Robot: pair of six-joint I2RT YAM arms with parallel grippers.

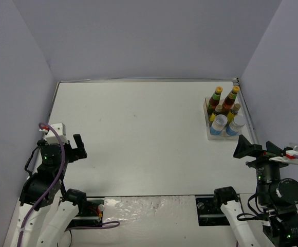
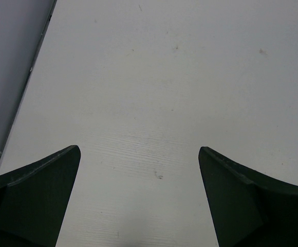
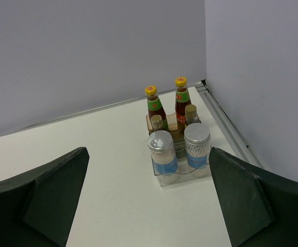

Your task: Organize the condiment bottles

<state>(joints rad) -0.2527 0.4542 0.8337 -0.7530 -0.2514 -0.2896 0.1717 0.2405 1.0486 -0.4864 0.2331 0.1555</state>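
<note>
1. The white table (image 1: 149, 134) is walled in by grey panels on the left, far and right sides.
2. The left gripper (image 2: 138, 152) hangs over the near left of the table. Its jaws are spread wide, with only bare surface between them.
3. The right gripper (image 1: 257, 147) sits at the near right, also spread wide and holding nothing. It faces the far right corner.
4. A clear tray (image 3: 182, 177) rests on the table near that far right corner, close to the right wall and well apart from the left gripper.
5. All six condiment bottles (image 1: 223, 116) stand upright inside the tray, in two columns of three.
6. Two tall dark sauce bottles (image 3: 182, 100) with yellow caps and green neck bands fill the far row.
7. Two silver-topped shakers (image 3: 162, 152) with blue-white labels fill the near row, side by side.
8. Two shorter dark bottles (image 3: 157, 123) with dull yellow caps stand in the middle row, partly hidden behind the shakers.
</note>
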